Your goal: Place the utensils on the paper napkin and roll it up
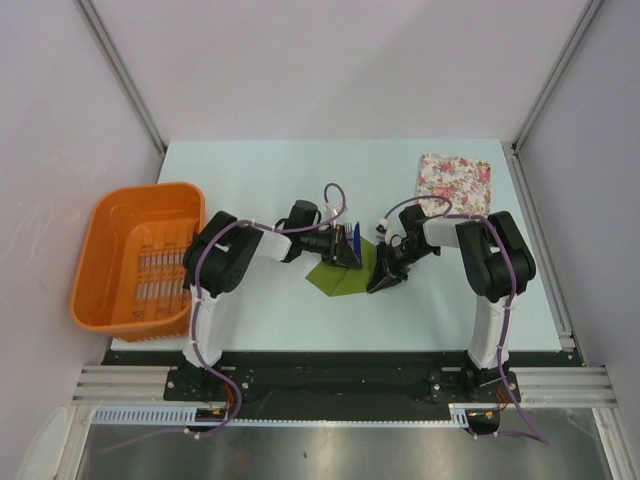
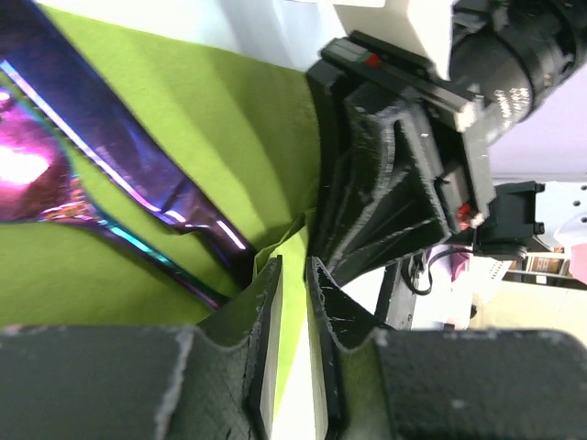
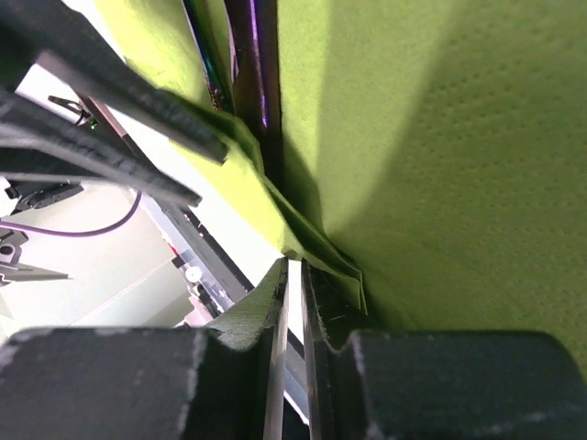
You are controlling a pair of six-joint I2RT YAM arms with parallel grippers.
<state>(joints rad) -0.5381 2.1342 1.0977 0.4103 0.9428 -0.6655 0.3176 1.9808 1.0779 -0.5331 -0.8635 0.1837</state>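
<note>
The olive-green paper napkin [image 1: 338,275] lies mid-table between both arms, one edge folded up over the utensils [image 1: 357,240]. Their shiny blue-purple handles [image 2: 138,174] rest on the napkin [image 2: 211,119]. My left gripper [image 2: 293,270] is shut on the lifted napkin edge, green paper showing between its pads. My right gripper [image 3: 295,268] is shut to a thin slit with nothing in it; the napkin's folded corner [image 3: 335,266] touches the outside of one tip. A dark handle [image 3: 252,73] runs into the fold. The two grippers nearly meet tip to tip.
An orange plastic basket [image 1: 140,255] sits at the table's left edge. A pink-and-white floral pad [image 1: 455,182] lies at the back right. The right gripper's black fingers [image 2: 385,183] fill the space just beyond my left jaws.
</note>
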